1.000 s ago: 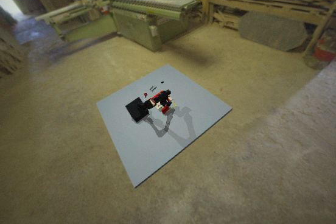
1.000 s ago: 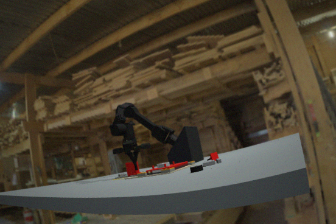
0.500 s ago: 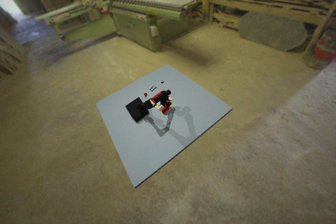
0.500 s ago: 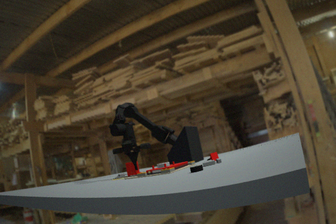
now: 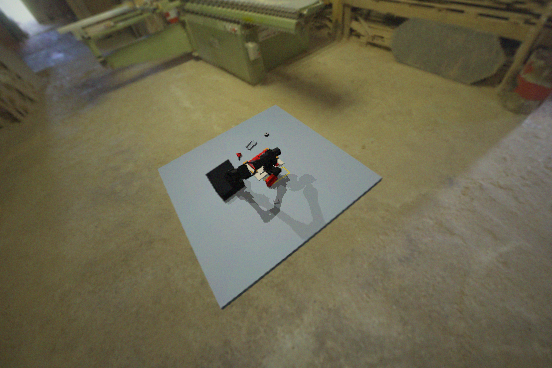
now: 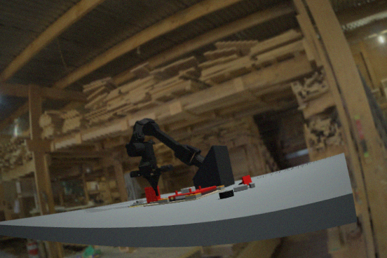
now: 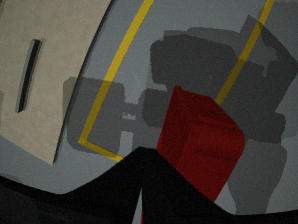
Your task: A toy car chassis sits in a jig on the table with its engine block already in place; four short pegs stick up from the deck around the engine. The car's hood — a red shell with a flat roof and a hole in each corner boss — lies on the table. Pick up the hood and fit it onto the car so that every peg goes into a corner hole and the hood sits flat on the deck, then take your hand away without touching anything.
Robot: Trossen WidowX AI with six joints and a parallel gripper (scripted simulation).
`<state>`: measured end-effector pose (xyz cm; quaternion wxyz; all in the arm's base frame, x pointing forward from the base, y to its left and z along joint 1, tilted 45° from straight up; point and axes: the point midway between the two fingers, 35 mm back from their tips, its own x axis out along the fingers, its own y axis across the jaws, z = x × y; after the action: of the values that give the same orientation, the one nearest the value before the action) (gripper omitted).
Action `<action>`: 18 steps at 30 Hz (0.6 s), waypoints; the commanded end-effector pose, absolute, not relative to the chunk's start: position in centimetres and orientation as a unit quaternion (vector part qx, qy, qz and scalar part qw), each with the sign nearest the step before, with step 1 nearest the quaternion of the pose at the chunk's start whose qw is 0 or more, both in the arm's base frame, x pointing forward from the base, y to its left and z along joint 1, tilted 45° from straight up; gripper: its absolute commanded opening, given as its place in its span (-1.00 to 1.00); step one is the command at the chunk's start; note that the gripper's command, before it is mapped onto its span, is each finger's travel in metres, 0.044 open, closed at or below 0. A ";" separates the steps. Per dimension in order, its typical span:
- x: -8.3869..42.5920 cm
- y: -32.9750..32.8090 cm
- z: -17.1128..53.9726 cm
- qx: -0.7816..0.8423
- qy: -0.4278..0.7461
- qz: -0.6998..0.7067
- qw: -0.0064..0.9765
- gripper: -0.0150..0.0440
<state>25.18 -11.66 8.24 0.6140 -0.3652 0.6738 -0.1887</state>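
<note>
A red hollow block, apparently the hood (image 5: pixel 271 181) (image 6: pixel 151 195) (image 7: pixel 212 155), stands tall on the table, looking tipped on its side. My gripper (image 6: pixel 156 195) (image 7: pixel 145 155) points down with its fingertips together and nothing visibly held. The tips are low, right beside the red block and partly in front of it in the wrist view; contact cannot be told. The red car body (image 5: pixel 258 157) (image 6: pixel 207 189) lies nearer the arm's base, partly under the arm in the top view. Pegs, engine and jig details are too small to make out.
A beige slotted panel (image 7: pixel 57 55) lies beside a yellow outline (image 7: pixel 124 50) on the table (image 5: pixel 215 249). A small red part (image 5: pixel 239 155) (image 6: pixel 246 179), a grey piece (image 6: pixel 240 188) and a black round part (image 6: pixel 226 195) lie apart. The black base (image 5: pixel 223 181) (image 6: pixel 219 167) stands behind.
</note>
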 end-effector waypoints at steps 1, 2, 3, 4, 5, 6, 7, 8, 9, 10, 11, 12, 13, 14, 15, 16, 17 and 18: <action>25.3 -11.6 8.3 -0.356 0.671 -0.197 0.621 -0.49; 25.3 -11.7 8.3 -0.354 0.670 -0.198 0.622 -0.49; 25.3 -11.7 8.3 -0.352 0.670 -0.200 0.623 -0.49; 25.3 -11.7 8.3 -0.351 0.669 -0.202 0.623 -0.49; 25.3 -11.7 8.3 -0.349 0.668 -0.204 0.624 -0.49; 25.3 -11.7 8.3 -0.347 0.668 -0.205 0.625 -0.49; 25.3 -11.7 8.3 -0.346 0.667 -0.207 0.626 -0.49; 25.3 -11.7 8.3 -0.344 0.667 -0.209 0.627 -0.49; 25.3 -11.7 8.3 -0.342 0.666 -0.211 0.628 -0.49; 25.3 -11.7 8.3 -0.341 0.666 -0.212 0.629 -0.49; 25.3 -11.7 8.3 -0.339 0.665 -0.214 0.630 -0.49; 25.3 -11.7 8.3 -0.337 0.664 -0.216 0.631 -0.49; 25.3 -11.7 8.3 -0.335 0.664 -0.218 0.632 -0.49; 25.3 -11.7 8.3 -0.334 0.663 -0.219 0.633 -0.49; 25.3 -11.7 8.3 -0.332 0.663 -0.221 0.634 -0.49; 25.3 -11.7 8.3 -0.330 0.662 -0.223 0.635 -0.49; 25.3 -11.7 8.3 -0.329 0.661 -0.225 0.636 -0.49; 25.3 -11.7 8.3 -0.327 0.661 -0.226 0.637 -0.49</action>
<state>25.20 -11.74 8.32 0.6315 -0.3349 0.6638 -0.2203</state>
